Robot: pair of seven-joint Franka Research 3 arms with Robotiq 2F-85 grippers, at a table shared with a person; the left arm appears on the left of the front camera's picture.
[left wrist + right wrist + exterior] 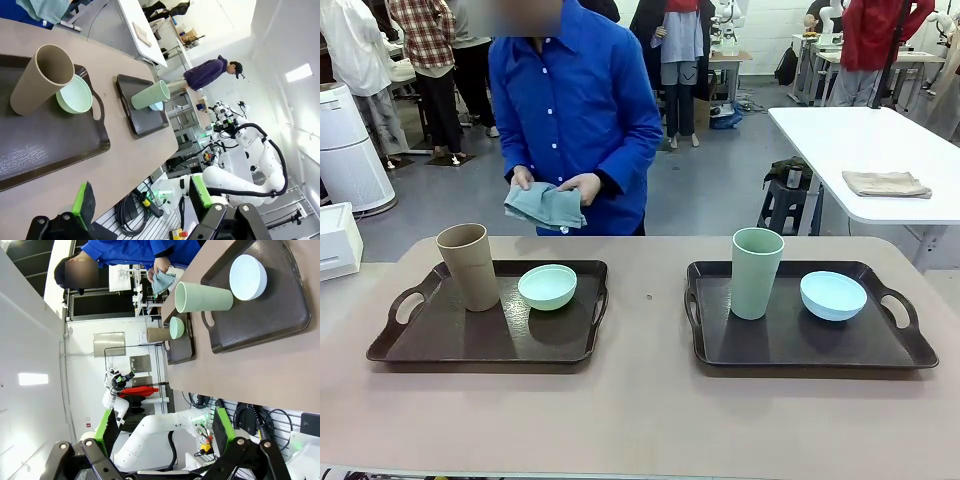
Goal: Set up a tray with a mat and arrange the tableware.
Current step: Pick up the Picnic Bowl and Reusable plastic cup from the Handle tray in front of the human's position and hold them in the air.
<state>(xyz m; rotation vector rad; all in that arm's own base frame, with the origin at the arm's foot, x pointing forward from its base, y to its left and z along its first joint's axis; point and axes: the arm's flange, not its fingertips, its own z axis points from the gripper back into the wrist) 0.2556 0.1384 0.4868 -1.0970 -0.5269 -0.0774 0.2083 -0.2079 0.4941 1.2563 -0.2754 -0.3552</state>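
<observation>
Left tray: dark brown, on the table toward the robot's left.
Tan cup: upright on the left tray, in its far-left part.
Mint bowl: same tray, just beside the tan cup, on the side nearer the table's middle.
Right tray: same kind, well apart from the left one.
Sage green cup: upright on the right tray, far-left part.
Light blue bowl: near that cup, toward the tray's right handle.
Teal cloth: in the person's hand at the far side (both hands on it, off the table).
Left gripper: fingers spread wide, nothing between them.
Right gripper: also gaping wide, holding nothing.
</observation>
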